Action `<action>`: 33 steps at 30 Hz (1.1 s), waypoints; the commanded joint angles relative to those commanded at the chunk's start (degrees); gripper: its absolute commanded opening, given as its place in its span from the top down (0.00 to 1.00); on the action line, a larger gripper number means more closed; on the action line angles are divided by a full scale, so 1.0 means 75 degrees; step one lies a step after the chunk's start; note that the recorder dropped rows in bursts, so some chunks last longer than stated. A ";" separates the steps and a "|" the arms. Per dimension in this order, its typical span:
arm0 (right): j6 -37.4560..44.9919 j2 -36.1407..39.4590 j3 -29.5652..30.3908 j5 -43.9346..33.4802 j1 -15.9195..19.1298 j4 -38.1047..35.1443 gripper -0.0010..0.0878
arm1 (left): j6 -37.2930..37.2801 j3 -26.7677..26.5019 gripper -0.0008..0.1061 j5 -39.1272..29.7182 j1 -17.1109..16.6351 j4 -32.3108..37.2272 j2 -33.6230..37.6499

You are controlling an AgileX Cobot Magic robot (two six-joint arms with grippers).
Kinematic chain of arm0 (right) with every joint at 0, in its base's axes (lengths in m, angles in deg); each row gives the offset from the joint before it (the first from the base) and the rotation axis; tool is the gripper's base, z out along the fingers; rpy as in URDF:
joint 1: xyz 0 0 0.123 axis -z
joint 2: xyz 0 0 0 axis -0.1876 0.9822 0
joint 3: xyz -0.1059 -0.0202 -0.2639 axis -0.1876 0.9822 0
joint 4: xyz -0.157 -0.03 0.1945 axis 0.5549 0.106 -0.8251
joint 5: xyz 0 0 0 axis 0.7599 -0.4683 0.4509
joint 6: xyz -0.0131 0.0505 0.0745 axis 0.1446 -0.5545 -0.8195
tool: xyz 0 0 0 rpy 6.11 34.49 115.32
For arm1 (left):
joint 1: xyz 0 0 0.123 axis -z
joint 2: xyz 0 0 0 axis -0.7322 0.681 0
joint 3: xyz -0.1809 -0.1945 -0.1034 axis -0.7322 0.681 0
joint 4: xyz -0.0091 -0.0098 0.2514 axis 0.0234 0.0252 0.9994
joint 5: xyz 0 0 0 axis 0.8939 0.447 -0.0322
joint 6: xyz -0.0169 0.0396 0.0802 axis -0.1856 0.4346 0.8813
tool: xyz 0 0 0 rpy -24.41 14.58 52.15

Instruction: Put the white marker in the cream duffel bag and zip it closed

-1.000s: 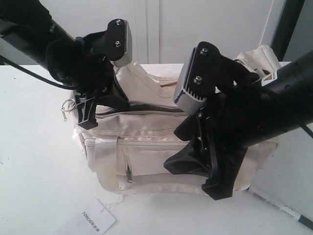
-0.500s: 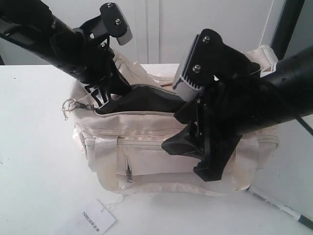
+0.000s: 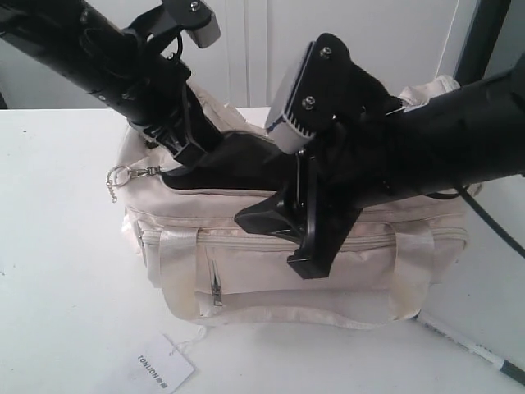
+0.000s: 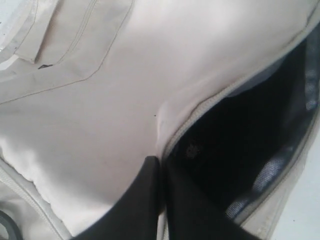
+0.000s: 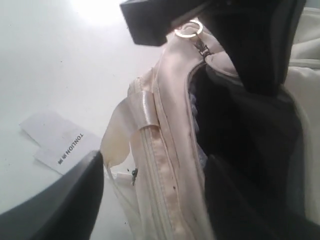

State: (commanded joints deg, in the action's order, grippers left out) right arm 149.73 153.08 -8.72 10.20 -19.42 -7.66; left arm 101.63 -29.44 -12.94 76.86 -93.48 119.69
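Exterior view | cream duffel bag [image 3: 246, 283] on white table [image 3: 57, 246], top zipper open, dark lining exposed | left gripper [image 3: 187, 156] fingers pressed together, apparently pinching the opening's rear rim | right gripper [image 3: 289, 236] jaws spread wide over front edge, holding nothing | white marker [image 3: 463, 346] lies on table just beside bag's near right-hand corner, outside bag

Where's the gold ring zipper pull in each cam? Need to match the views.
Exterior view: the gold ring pull hangs off the left end of the cream duffel bag.
Left wrist view: not in it; only bag fabric and the open zipper edge show.
Right wrist view: the ring sits at the bag's end, where the zipper track stops.
Shared landmark: the dark lining inside the bag's open mouth.
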 joint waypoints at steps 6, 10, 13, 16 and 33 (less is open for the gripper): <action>0.0557 0.0630 0.0000 0.0534 0.0000 -0.0919 0.35 | -0.0018 -0.0084 0.99 0.0041 0.0000 0.0000 0.0000; 0.0557 0.0988 0.0000 0.0519 0.0000 -0.0950 0.51 | -0.0018 -0.0084 0.99 0.0055 0.0000 0.0121 0.0000; 0.0468 0.0989 0.0000 0.0505 0.0000 -0.1461 0.75 | -0.0018 -0.0084 0.99 0.0069 0.0000 0.0370 0.0000; 0.0468 0.0959 0.0000 0.0309 0.0000 -0.1638 0.88 | -0.0018 -0.0084 0.99 0.0307 0.0000 0.0652 0.0000; 0.0482 0.0441 0.0000 -0.0558 0.0000 -0.1379 0.93 | 0.0014 -0.0071 0.99 0.2767 0.0000 0.0848 0.0456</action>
State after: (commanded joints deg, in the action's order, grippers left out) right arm 153.34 156.38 -8.72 6.01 -19.42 -18.01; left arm 101.74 -29.97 7.82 76.86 -87.12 123.11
